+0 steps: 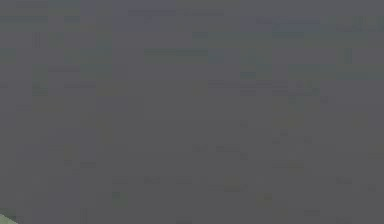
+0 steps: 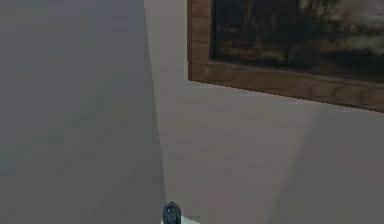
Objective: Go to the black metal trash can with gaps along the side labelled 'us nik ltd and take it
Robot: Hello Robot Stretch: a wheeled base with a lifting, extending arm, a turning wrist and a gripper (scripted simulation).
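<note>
Jaws: condition cannot be told. A small dark shape [image 2: 171, 212] sits at the arm side view's bottom edge, just left of the middle, with a pale patch [image 2: 188, 219] touching its right side. This may be the top of the jaws' body. Too little of it is visible to be sure, and I cannot tell whether it holds anything. If it is, its low position suggests an arm kept short for driving, not for reaching.

Beyond it, a darker wall [image 2: 70, 110] meets a paler wall [image 2: 240, 150] at an upright corner. High on the paler wall hangs a dark landscape painting [image 2: 290, 35] in a brown wooden frame, well above the dark shape.

Ahead, the forward view gives plain grey wall [image 1: 190, 110], with a pale green sliver [image 1: 6, 218] in the bottom left corner; what it is cannot be told.

Trash can: location cannot be established from these views.

Assessment: the robot appears to stand close against a wall near a room corner. The search stage is not yet complete. The base will likely need to turn away from the wall before any approach or grasp.
</note>
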